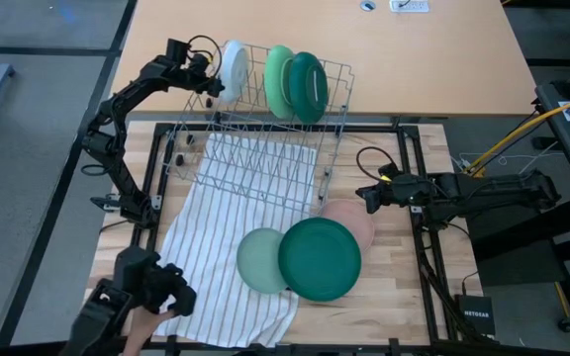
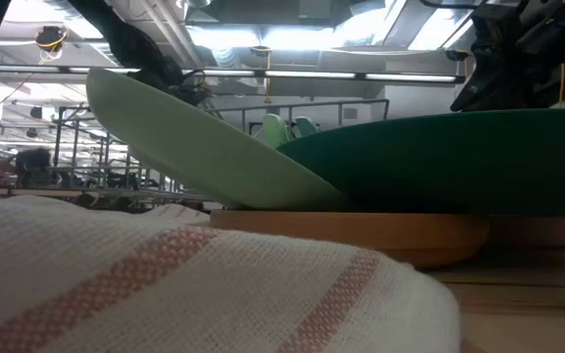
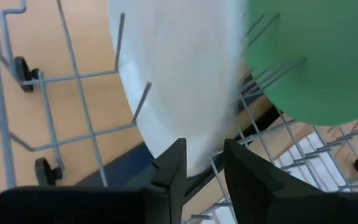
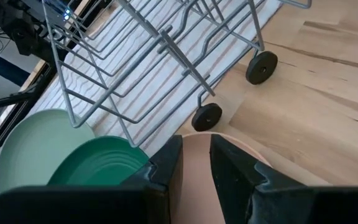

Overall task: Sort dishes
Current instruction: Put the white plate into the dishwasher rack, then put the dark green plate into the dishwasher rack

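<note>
Beneath the dark green plate, pink plate partly hidden, left tool loosely straddling white plate rim, right tool open.

The only readable text is the word "NETGEAR" in white letters on a small black box lying at the bench's near right corner in the high view. Nothing else bears legible writing.
</note>
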Motion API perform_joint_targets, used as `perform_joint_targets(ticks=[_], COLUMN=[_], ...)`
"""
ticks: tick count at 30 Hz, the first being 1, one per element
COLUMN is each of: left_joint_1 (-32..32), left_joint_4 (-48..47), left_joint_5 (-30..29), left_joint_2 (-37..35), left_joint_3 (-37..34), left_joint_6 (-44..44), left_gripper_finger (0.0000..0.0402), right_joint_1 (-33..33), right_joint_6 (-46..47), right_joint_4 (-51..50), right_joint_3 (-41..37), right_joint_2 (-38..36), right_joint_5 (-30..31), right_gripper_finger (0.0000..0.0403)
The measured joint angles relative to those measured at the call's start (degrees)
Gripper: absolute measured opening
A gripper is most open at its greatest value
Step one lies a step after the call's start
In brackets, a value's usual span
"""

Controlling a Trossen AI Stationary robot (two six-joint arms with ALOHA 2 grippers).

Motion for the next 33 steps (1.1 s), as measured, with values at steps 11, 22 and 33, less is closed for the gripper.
perform_joint_targets(ticks=[11, 22, 33], left_joint_1=[2.0, 2.4, -0.1], left_joint_4=[0.1, 0.2, -2.2], left_joint_5=[0.1, 4.2, 9.0], left_joint_2=[0.0, -3.7, -11.1], left_joint_3=[0.0, 0.1, 0.1], left_joint_6=[0.1, 0.1, -0.5], left_gripper_finger=[0.0093, 0.0095, 0.0095], right_joint_1=[0.0, 0.0, 0.0], right_joint_6=[0.0, 0.0, -0.3], right_joint_4=[-0.1, -0.1, -0.1], right_joint_3=[0.0, 0.0, 0.0], right_joint_2=[0.0, 0.0, 0.0], right_joint_5=[0.0, -0.6, -1.1], right_gripper_finger=[0.0085, 0.0085, 0.0085])
